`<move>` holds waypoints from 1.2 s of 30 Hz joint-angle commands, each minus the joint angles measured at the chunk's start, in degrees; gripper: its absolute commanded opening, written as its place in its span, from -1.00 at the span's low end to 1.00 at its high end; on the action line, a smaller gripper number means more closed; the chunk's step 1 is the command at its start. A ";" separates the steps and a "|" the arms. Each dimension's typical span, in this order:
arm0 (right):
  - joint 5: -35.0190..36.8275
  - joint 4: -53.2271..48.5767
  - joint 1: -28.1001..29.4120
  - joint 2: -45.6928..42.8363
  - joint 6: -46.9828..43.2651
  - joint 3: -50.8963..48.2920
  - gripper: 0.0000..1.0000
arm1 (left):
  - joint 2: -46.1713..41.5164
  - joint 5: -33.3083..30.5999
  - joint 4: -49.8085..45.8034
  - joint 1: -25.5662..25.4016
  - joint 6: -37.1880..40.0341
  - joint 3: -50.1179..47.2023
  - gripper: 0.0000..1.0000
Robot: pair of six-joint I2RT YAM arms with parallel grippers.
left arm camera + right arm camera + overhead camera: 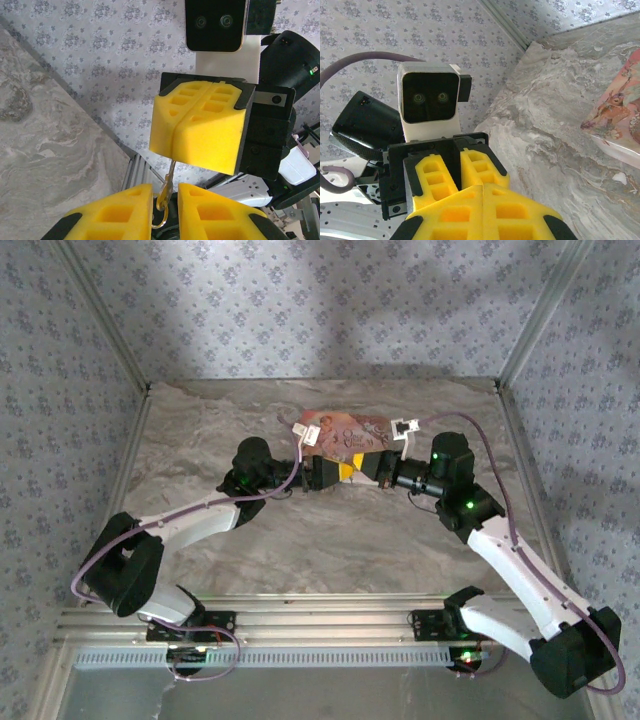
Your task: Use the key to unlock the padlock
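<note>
The table [330, 540] has a marbled grey-and-beige top. It sits in a booth whose back and side walls [330, 300] are papered in pale blue-grey with a small repeating flower print. Slanting aluminium posts [100, 310] mark the back corners, and a ribbed aluminium rail [320, 625] runs along the near edge where both arm bases are bolted. A pink floral box [345, 430] lies flat on the marble toward the back, a printed rabbit visible on its lid in the right wrist view. Just in front of the box, the two arms bend inward and meet tip to tip above the middle of the table. The right gripper [177, 135] has its yellow foam pads pressed tightly together, and the key [171, 172], a thin brass-coloured sliver, comes out of the seam between them. The key hangs in the air between the two grippers, its ringed end reaching down into the gap of the left gripper [165, 189]. That gripper's jaws stand only narrowly apart. It cannot be told whether its pads actually pinch the ring. Deeper in that gap all is dark, so it cannot be told whether the padlock sits there.
</note>
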 commanded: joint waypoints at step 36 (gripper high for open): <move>22.66 -15.33 3.05 2.29 1.10 0.58 0.02 | -14.16 -21.23 -60.47 4.68 32.51 3.33 -1.00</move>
